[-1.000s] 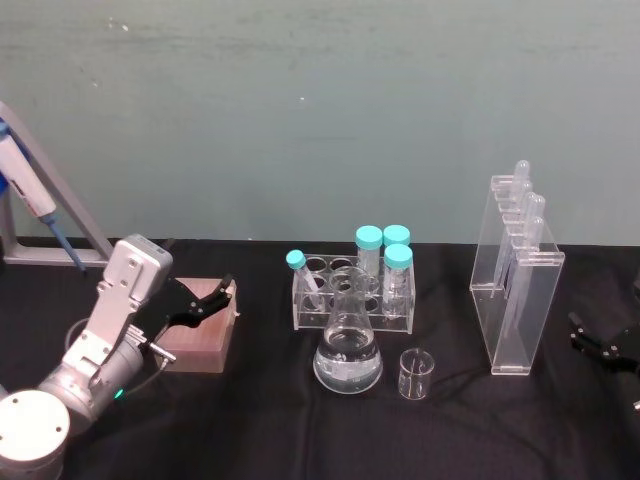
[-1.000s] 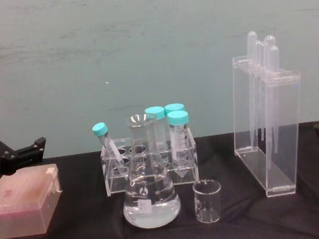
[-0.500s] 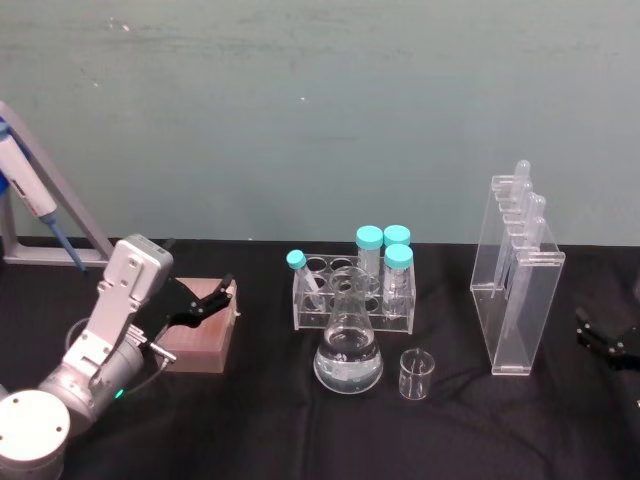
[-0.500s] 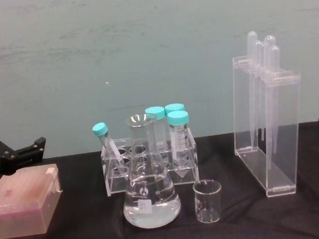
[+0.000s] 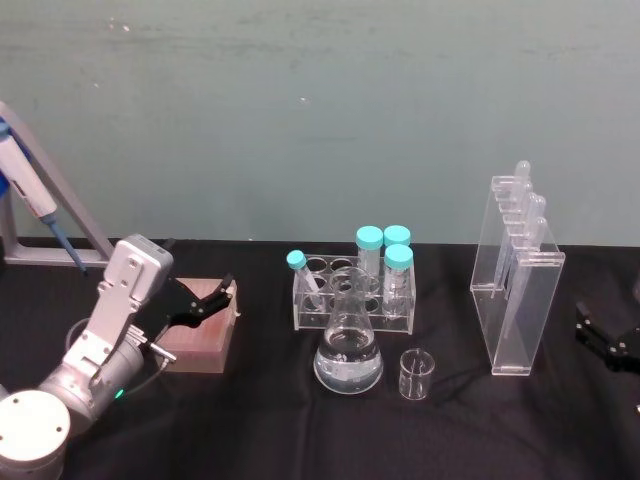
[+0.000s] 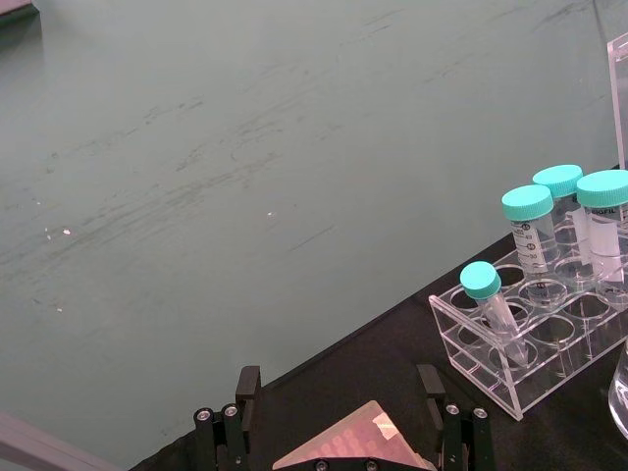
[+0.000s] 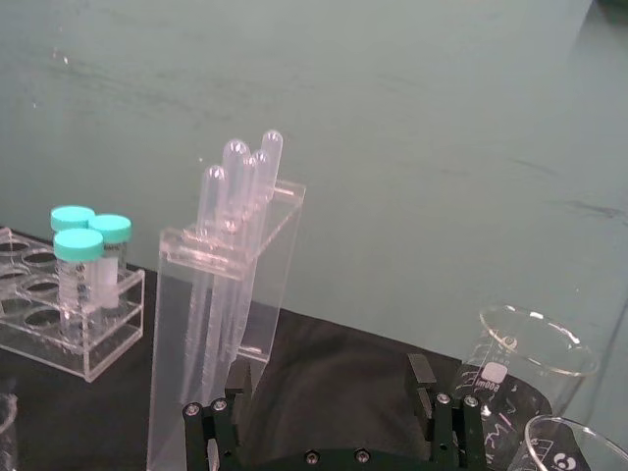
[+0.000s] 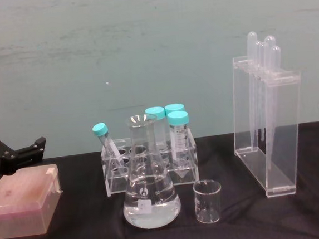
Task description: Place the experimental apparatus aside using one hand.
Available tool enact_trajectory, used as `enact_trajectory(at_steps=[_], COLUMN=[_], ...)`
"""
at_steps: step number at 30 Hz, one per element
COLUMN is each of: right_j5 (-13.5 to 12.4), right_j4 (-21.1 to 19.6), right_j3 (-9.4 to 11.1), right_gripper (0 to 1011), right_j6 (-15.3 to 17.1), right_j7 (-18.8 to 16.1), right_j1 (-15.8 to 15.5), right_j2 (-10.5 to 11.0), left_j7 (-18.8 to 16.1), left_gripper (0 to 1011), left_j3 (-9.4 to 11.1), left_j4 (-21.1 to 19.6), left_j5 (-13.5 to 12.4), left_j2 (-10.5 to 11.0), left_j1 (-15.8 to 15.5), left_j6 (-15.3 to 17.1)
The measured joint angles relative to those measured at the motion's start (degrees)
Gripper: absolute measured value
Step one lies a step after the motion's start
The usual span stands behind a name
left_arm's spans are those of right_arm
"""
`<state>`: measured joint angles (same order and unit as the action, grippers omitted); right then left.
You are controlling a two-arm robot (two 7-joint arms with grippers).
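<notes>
Head view: I see conical flask [image 5: 348, 352], beaker [image 5: 416, 374] and pipette stand [image 5: 515, 300] upright on the desk [image 5: 300, 430]. The left gripper [image 5: 200, 305] is above the pink box [image 5: 200, 350] and the right gripper [image 5: 605, 340] is at the desk's right edge; both jaws are open and empty.

Black table [image 5: 250, 430]: flask [image 5: 348, 362], beaker [image 5: 416, 375], tube rack [image 5: 398, 318], pipette stand [image 5: 518, 290], pink box [image 5: 200, 335], perhaps pipette tips.

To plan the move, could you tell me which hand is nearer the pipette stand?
Right. The right hand is just beside the pipette stand, on its right; the left hand is far left, at the pink box.
</notes>
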<state>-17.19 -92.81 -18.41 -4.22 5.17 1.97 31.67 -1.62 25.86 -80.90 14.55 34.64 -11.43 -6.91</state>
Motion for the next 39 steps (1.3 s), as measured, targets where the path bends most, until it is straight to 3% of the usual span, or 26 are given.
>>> enact_trajectory(at_steps=[5,14,26,39], right_j5=[0.07,0.01,-0.25,2.86], right_j4=[-3.27,-5.30,-6.48,-6.24], right_j3=[1.17,1.79,2.11,1.90], right_gripper=[1003,1003,1003,1003], right_j6=[0.34,0.24,-1.59,-1.01], right_j7=[0.43,-1.18,-2.75,-0.80], right_j1=[-2.19,-3.45,-3.73,-2.42], right_j2=[-0.22,-1.46,-5.38,-10.35], left_j7=[0.00,0.00,0.00,0.00], left_gripper=[1000,1000,1000,1000], left_j3=[0.00,0.00,0.00,0.00], left_j4=[0.00,0.00,0.00,0.00], left_j5=[0.00,0.00,0.00,0.00], left_j2=[0.00,0.00,0.00,0.00], left_j1=[0.00,0.00,0.00,0.00], left_j6=[0.00,0.00,0.00,0.00])
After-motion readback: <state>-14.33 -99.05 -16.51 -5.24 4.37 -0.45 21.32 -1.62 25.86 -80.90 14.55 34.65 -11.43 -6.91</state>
